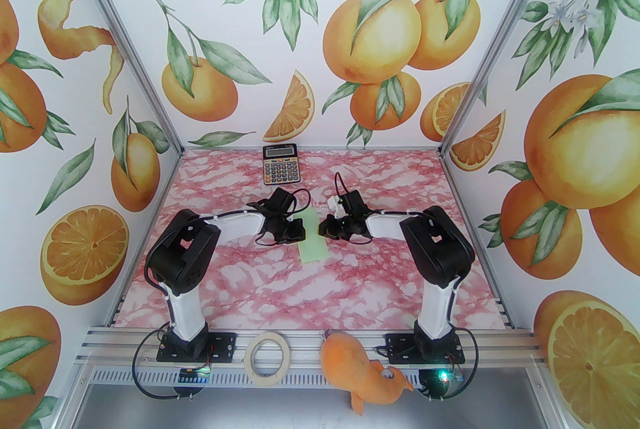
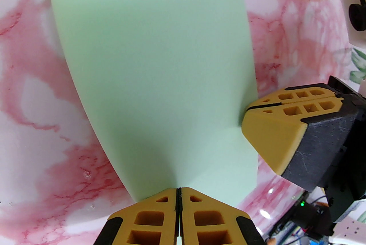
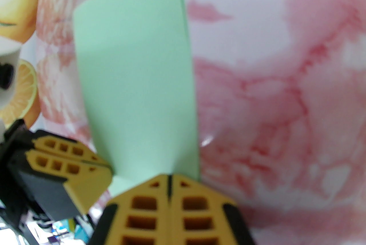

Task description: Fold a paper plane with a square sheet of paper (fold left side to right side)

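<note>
At the middle of your pink marbled table [image 1: 250, 287], a folded green sheet of paper [image 1: 311, 237] is pinched from both sides.

Your left arm [image 1: 185, 257] and right arm [image 1: 440, 252] reach in from the near rail, where an orange plush toy [image 1: 360, 367] and a tape roll [image 1: 250, 357] rest; a calculator [image 1: 280, 164] lies at the far edge. The sheet runs near to far as a narrow strip. Your left gripper [image 2: 178, 191] is closed tight on its left edge, your right gripper [image 3: 169, 178] on its right edge; the paper puckers at both pinches.
</note>
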Motion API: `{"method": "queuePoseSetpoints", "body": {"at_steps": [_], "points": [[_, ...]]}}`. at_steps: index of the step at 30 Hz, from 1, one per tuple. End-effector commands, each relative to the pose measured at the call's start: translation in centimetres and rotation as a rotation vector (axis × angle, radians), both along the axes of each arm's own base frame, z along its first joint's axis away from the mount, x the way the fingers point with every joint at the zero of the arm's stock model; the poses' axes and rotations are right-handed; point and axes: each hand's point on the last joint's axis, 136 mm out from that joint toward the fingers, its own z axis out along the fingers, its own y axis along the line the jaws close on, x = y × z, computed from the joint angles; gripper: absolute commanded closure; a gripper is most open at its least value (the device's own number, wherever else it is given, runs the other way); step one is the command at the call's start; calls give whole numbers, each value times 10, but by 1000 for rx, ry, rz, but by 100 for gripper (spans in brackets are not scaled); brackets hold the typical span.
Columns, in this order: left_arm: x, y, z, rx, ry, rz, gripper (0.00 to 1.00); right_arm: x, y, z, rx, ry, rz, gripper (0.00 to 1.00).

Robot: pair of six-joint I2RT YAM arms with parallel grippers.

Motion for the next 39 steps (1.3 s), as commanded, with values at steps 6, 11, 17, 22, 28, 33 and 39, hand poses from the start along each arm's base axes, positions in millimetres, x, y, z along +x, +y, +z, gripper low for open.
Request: {"method": "queuePoseSetpoints", "body": {"at_steps": [6,11,17,22,28,33,39], "points": [[-12,12,-28,42,60,3,90,-15,-16,-31,-109,70,-19,100],[-15,11,-29,32,64,1,91,-16,-16,-31,-110,70,-18,100],[0,-1,7,-47,-1,-11,88,-16,-17,-31,-111,70,-19,100],[16,-11,33,-106,-49,-6,86,-15,-16,-31,-112,72,-19,100],[29,-6,26,-98,-44,10,86,-16,-17,-32,-113,74,-20,100],[31,5,12,-70,-27,14,86,-16,-16,-33,-112,74,-20,100],[22,10,-10,-50,12,12,87,-15,-16,-33,-111,74,-20,100]]}}
